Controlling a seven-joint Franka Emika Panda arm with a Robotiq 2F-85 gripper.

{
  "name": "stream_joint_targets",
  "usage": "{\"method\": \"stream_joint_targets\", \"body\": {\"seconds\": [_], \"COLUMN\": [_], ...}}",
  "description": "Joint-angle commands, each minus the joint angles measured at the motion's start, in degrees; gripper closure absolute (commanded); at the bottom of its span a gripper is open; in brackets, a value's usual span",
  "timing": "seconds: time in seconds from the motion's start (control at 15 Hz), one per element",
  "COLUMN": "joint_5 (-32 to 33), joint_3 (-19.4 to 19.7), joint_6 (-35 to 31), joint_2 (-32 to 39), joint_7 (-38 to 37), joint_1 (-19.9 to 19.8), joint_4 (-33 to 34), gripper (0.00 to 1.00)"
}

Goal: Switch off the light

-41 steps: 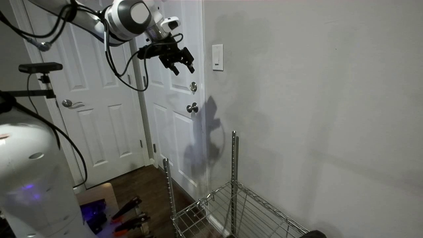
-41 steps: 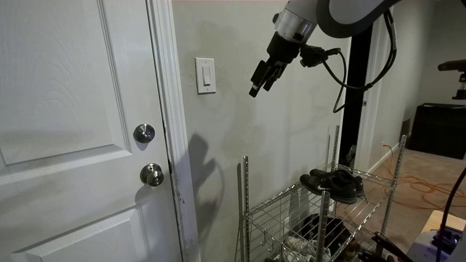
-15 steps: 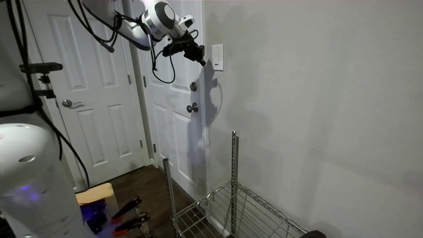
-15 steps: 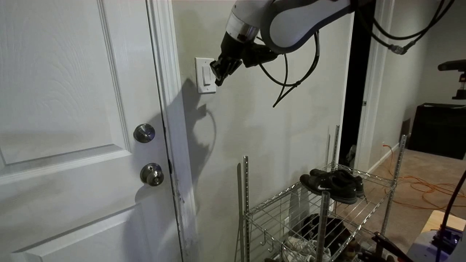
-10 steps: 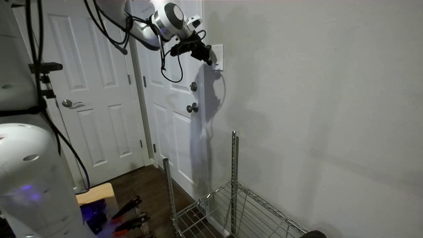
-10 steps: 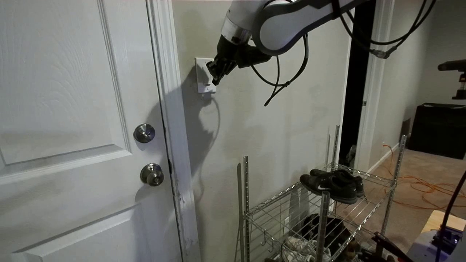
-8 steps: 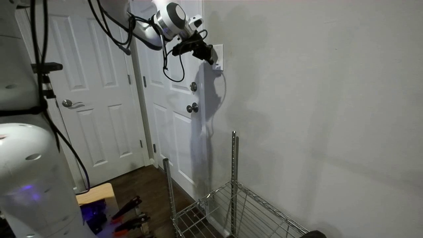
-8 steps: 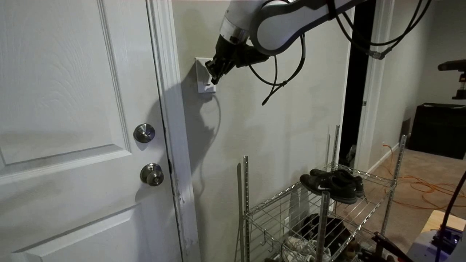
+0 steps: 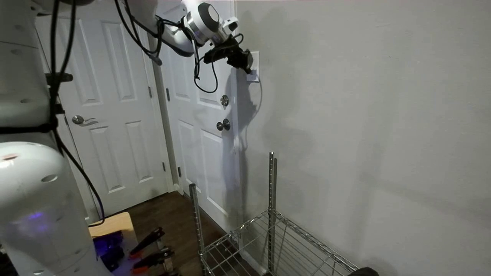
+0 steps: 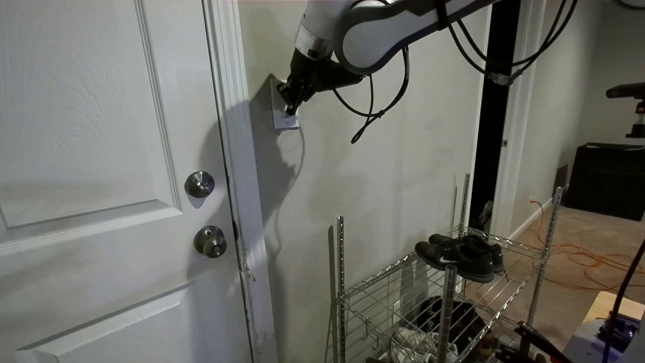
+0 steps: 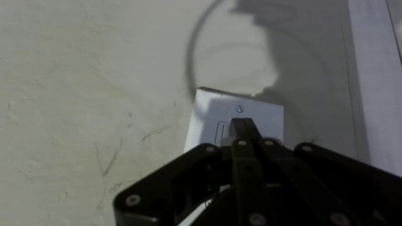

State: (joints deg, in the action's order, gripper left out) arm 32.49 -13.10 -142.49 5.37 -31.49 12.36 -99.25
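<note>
The white rectangular plastic-looking light switch (image 11: 223,111) sat on the pale wall (image 9: 364,115) beside the white door frame (image 10: 233,96); the black two-fingered hand (image 11: 243,120), closed tip to tip around nothing, stood at the switch's lower half, presumably as one narrow point for pressing; contact was unclear.

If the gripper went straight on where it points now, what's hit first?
The white wall switch, probably the lower part of its rocker: in the wrist view the shut gripper overlaps it. Depth is unclear there, so they may already be touching.
</note>
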Motion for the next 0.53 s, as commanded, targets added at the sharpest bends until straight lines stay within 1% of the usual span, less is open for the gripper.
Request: {"method": "stream_joint_targets", "body": {"seconds": [0.0, 0.33, 0.47], "joint_5": [2.98, 4.78, 2.90], "joint_3": [1.90, 3.44, 3.41], "joint_6": [2.62, 4.85, 5.10], "joint_2": [3.19, 4.44, 3.38], "joint_7": [-3.51, -6.35, -5.61], "joint_1": [2.42, 4.08, 4.12], "joint_4": [3.80, 5.58, 4.43], "gripper": [1.00, 1.00, 1.00]}}
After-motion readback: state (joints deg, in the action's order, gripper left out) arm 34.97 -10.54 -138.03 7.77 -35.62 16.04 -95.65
